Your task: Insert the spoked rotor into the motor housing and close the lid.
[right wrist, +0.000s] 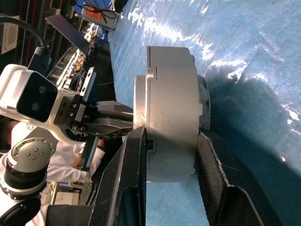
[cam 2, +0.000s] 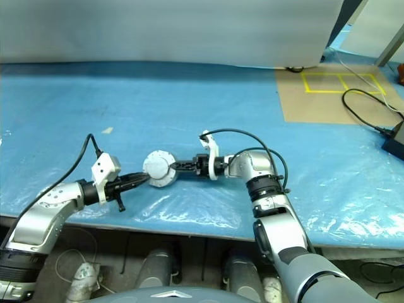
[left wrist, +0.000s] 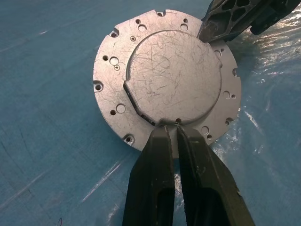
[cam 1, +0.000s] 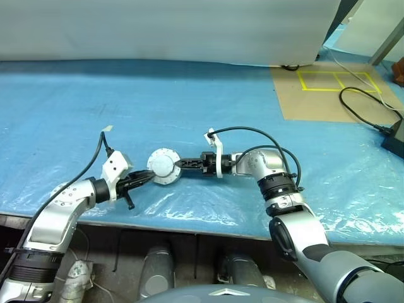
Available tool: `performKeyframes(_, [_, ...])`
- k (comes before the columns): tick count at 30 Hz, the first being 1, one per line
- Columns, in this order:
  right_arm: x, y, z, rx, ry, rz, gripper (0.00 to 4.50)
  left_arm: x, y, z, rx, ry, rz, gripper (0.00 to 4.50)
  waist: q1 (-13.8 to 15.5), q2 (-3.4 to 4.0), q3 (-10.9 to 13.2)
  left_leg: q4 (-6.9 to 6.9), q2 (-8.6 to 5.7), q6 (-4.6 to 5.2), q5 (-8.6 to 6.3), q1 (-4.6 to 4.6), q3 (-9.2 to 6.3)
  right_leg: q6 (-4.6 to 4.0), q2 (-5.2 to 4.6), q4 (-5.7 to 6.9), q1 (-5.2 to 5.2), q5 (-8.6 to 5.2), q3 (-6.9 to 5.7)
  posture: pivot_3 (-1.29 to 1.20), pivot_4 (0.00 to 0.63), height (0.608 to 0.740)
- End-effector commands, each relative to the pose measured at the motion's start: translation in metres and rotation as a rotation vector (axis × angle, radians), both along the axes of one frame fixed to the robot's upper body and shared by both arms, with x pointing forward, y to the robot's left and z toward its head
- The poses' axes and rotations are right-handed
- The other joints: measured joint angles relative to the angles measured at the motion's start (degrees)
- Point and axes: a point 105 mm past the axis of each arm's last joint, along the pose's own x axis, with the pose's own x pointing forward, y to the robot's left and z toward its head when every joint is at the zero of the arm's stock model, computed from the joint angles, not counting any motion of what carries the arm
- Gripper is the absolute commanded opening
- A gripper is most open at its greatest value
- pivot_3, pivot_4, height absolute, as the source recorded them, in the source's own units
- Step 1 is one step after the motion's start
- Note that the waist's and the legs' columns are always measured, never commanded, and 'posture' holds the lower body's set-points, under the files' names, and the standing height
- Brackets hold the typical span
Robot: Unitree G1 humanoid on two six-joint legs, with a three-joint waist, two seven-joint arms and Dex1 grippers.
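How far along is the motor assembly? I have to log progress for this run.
Looks nearly finished: the lid sits flat on the motor housing, and the closed unit is held up above the blue sheet. In hand: the left pincer, shut, presses against the lid's rim, and the right pincer clamps across the body. The spoked rotor presumably sits inside, but that is hidden. Left: confirm seating, put it down.

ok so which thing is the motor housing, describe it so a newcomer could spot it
On the blue plastic sheet, look between the two grippers near the front edge. The motor housing is the round silver-grey metal puck the right one pinches, with small holes around its flange.
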Motion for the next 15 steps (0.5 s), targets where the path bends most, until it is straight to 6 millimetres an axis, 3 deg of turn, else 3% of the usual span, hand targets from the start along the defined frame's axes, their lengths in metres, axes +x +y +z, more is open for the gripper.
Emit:
performKeyframes(1, [-0.009,0.017,0.008,0.074,0.021,0.058,1.08,0.001,-0.006,0.022,-0.061,-0.06,-0.027,0.34,0.0,0.0,0.0,0.0,0.0,0.0,0.0,0.0,0.0,0.0,0.0,0.0,0.0,0.0,0.0,0.0,0.15,0.74])
performKeyframes(8, [0.009,0.006,0.02,0.134,0.083,-0.038,1.08,0.004,0.005,0.093,-0.29,-0.182,0.017,0.34,-0.05,-0.02,0.01,0.06,0.03,0.0,0.01,-0.26,0.0,-0.03,0.02,0.1,-0.24,0.01,-0.04,0.0,0.15,0.74])
performKeyframes(11, [0.016,0.001,0.036,0.217,0.118,-0.074,1.08,0.006,0.018,0.102,-0.377,-0.158,0.087,0.34,-0.12,-0.02,0.01,0.06,0.0,0.0,0.01,-0.26,0.0,-0.03,0.01,0.08,-0.23,0.01,-0.03,0.0,0.15,0.74])
performKeyframes(15, [0.024,-0.007,0.052,0.294,0.137,-0.116,1.08,0.002,0.034,0.101,-0.466,-0.098,0.165,0.34,-0.07,-0.03,0.01,0.07,0.0,0.18,0.12,-0.6,0.0,0.01,0.01,0.1,-0.56,0.04,-0.03,0.0,0.15,0.74])
